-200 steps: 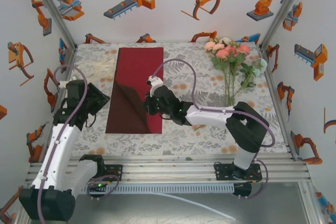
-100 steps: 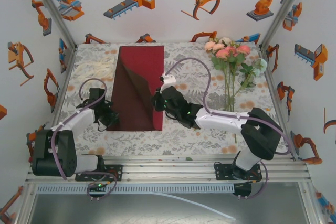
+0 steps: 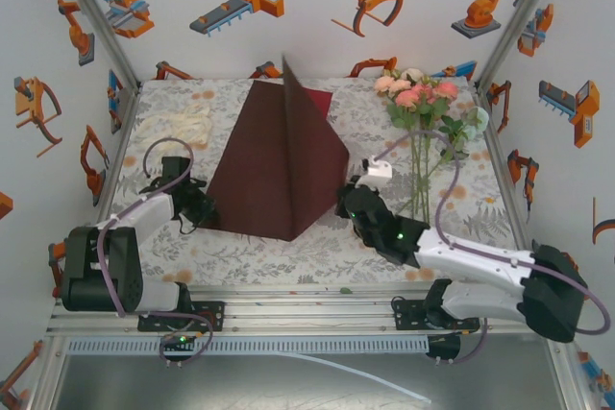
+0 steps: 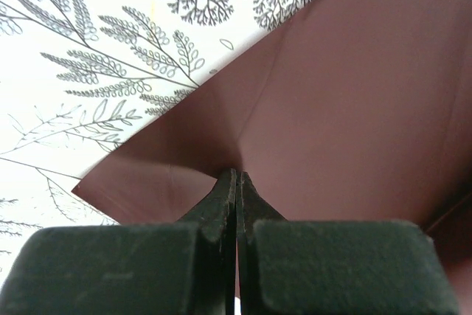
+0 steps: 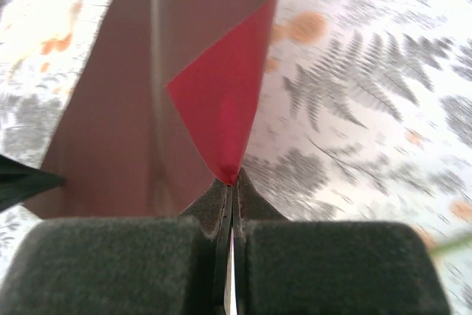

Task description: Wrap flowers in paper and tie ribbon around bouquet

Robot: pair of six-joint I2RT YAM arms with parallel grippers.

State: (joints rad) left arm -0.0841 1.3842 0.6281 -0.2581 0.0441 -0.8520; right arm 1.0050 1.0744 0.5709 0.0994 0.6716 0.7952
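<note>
worktop (image 3: pixel 288 258) carrying the paper (image 3: pixel 279 160), tented between the grippers: left gripper (image 3: pixel 204 214) clamped on its left corner, right gripper (image 3: pixel 343 201) clamped on its right corner. flowers (image 3: pixel 418 101) beyond right gripper; ribbon (image 3: pixel 178 128) beyond left gripper.

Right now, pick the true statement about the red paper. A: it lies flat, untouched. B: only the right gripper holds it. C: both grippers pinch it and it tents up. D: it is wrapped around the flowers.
C: the left gripper and the right gripper are each shut on an edge of the paper, which stands in a peak.
</note>
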